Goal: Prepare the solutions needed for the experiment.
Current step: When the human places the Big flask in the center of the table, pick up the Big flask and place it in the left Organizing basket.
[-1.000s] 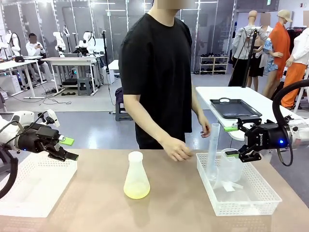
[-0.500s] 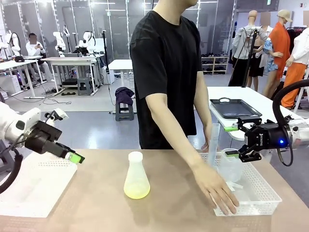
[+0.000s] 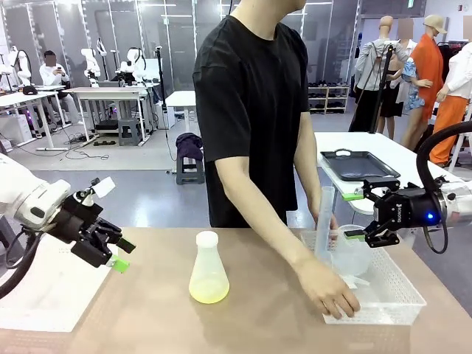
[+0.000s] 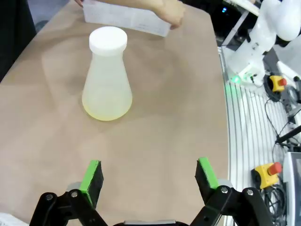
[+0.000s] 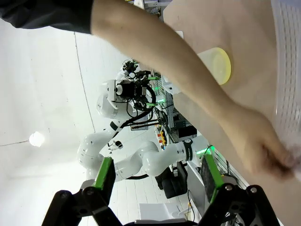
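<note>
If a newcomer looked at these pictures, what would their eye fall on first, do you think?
Probably the frosted conical flask standing mid-table, with a shallow layer of pale yellow liquid at its bottom. Next, the person's hand laid on the near corner of the white basket on the right, and the left claw, open, hovering left of the flask.

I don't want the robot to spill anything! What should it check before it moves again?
1. Left jaws open: ok, wide apart, holding nothing.
2. Flask upright: ok, white top on.
3. Way to the flask: ok, bare table between the left jaws and it.
4. Yellow solution safe inside: ok, a shallow layer at the bottom.
5. Person's hand out of the way: not ok, it rests on the right basket at its near edge.
6. Right jaws: ok, open, holding nothing.
</note>
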Controlling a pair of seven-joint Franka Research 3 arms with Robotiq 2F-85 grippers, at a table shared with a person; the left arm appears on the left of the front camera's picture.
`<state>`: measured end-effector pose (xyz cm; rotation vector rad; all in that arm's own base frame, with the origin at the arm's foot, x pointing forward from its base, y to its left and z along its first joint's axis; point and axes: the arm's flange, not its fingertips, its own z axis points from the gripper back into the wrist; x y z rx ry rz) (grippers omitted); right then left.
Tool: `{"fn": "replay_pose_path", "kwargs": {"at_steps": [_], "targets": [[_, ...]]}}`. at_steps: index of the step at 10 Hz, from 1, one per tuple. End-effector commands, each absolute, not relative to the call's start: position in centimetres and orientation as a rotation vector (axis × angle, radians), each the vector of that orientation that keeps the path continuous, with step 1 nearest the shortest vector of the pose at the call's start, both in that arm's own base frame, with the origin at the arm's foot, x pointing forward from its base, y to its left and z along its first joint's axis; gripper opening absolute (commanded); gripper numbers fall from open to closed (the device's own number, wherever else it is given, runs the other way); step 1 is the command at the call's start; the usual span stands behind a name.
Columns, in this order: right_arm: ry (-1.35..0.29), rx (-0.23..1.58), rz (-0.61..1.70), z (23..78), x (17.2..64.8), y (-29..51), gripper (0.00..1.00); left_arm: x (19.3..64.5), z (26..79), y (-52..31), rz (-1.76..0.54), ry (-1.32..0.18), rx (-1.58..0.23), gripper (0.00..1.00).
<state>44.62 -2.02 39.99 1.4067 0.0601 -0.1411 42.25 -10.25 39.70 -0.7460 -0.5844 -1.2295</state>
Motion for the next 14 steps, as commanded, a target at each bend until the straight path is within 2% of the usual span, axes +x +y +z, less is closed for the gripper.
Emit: {"fn": "replay_pose_path", "kwargs": {"at_steps": [1, 4, 6, 8, 11, 12, 13, 14], "targets": [[0.062, 1.401, -0.135, 40.1, 44.5, -2.1, 0.92, 42.6, 40.0, -9.8, -1.185, -0.557, -0.794, 1.00], [0.062, 1.401, -0.135, 40.1, 44.5, -2.1, 0.92, 42.2, 39.6, -9.7, -1.196, -0.572, -0.769, 1.00], [0.062, 1.401, -0.135, 40.1, 44.5, -2.1, 0.92, 43.5, 40.0, -12.0, -1.437, -0.657, -0.570, 1.00], [0.062, 1.401, -0.135, 40.1, 44.5, -2.1, 0.92, 44.1, 39.5, -13.7, -1.637, -0.720, -0.480, 1.00], [0.062, 1.401, -0.135, 40.1, 44.5, -2.1, 0.92, 45.8, 38.3, -15.0, -1.680, -0.742, -0.488, 1.00], [0.062, 1.401, -0.135, 40.1, 44.5, -2.1, 0.92, 46.3, 38.6, -14.3, -1.642, -0.687, -0.454, 1.00], [0.062, 1.401, -0.135, 40.1, 44.5, -2.1, 0.92, 44.4, 39.2, -14.6, -1.704, -0.703, -0.478, 1.00], [0.062, 1.401, -0.135, 40.1, 44.5, -2.1, 0.92, 44.4, 39.2, -14.6, -1.704, -0.703, -0.478, 1.00]]}}
